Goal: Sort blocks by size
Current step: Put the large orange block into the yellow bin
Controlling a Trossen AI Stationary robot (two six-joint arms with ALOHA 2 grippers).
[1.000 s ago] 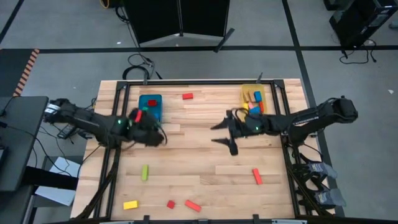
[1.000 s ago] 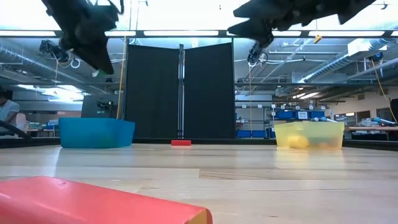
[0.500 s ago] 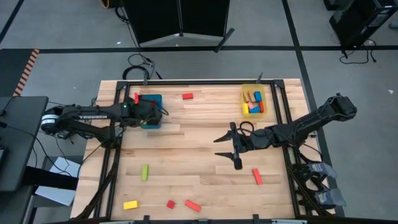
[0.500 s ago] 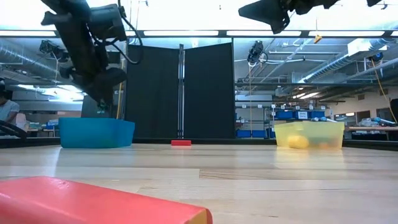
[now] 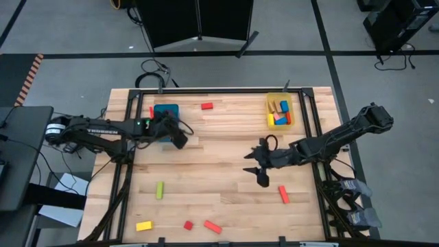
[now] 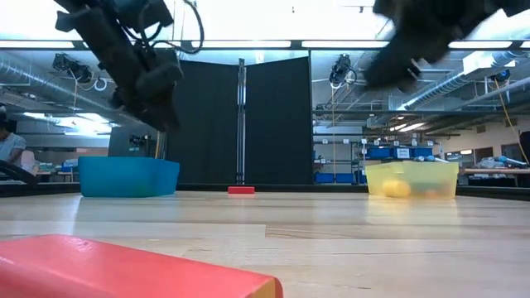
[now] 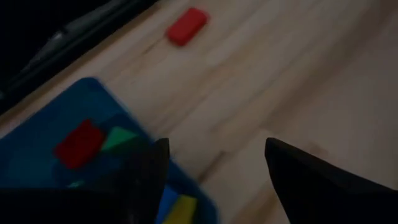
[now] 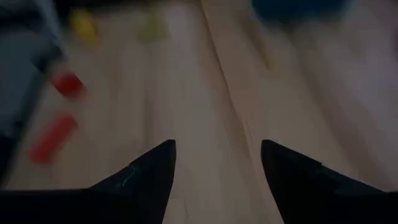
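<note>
Blocks lie scattered on the wooden table: a red block [image 5: 206, 106] at the far middle, a green bar [image 5: 160, 190], a yellow block [image 5: 143, 226], a small red cube [image 5: 188, 225], a red bar [image 5: 212, 226] along the near edge, and a red bar [image 5: 283, 194] at the near right. My left gripper [image 5: 178, 139] hovers open just past the blue bin's [image 5: 166, 112] near right corner, with nothing between its fingers [image 7: 143, 180]. My right gripper [image 5: 258, 170] hangs open above bare table near the middle, up and to the left of that red bar.
The blue bin [image 7: 37, 130] holds a red block [image 7: 78, 143], a green one [image 7: 118, 138] and a yellow one [image 7: 180, 208]. The yellow bin [image 5: 280, 110] at the far right holds several blocks. Bare table lies between the two grippers.
My left gripper has swung from the bin's near side toward the far edge over the bin, then come off toward the table's right and sunk a little. My right gripper has gone toward the near edge and somewhat down, turning as it went.
</note>
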